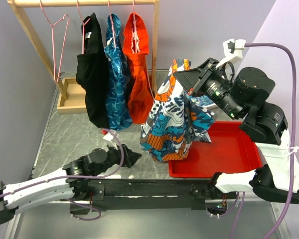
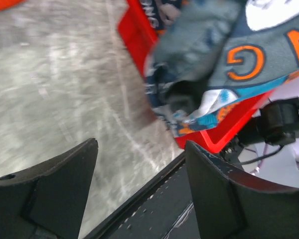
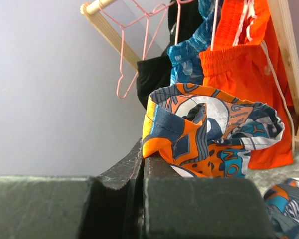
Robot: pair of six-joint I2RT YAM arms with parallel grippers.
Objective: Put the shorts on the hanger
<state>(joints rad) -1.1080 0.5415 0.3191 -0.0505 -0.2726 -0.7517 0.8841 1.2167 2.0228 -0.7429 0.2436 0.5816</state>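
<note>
The shorts (image 1: pixel 173 117), printed navy, white and orange, hang in the air from my right gripper (image 1: pixel 182 75), which is shut on their waistband. Their lower end droops over the left rim of the red tray (image 1: pixel 229 152). In the right wrist view the pinched waistband (image 3: pixel 189 127) bunches just past the closed fingers (image 3: pixel 154 164). The empty pink wire hanger (image 1: pixel 56 42) hangs at the left end of the wooden rail, also seen in the right wrist view (image 3: pixel 132 55). My left gripper (image 1: pixel 134 158) hovers low over the table, open and empty; the shorts (image 2: pixel 224 55) hang ahead of it.
A wooden rack (image 1: pixel 84 3) holds black (image 1: pixel 93 69), teal (image 1: pixel 117 74) and orange (image 1: pixel 138 64) garments on pink hangers. Its wooden base tray (image 1: pixel 72 94) sits at back left. Another patterned cloth (image 1: pixel 204 101) lies behind the red tray, beyond the shorts.
</note>
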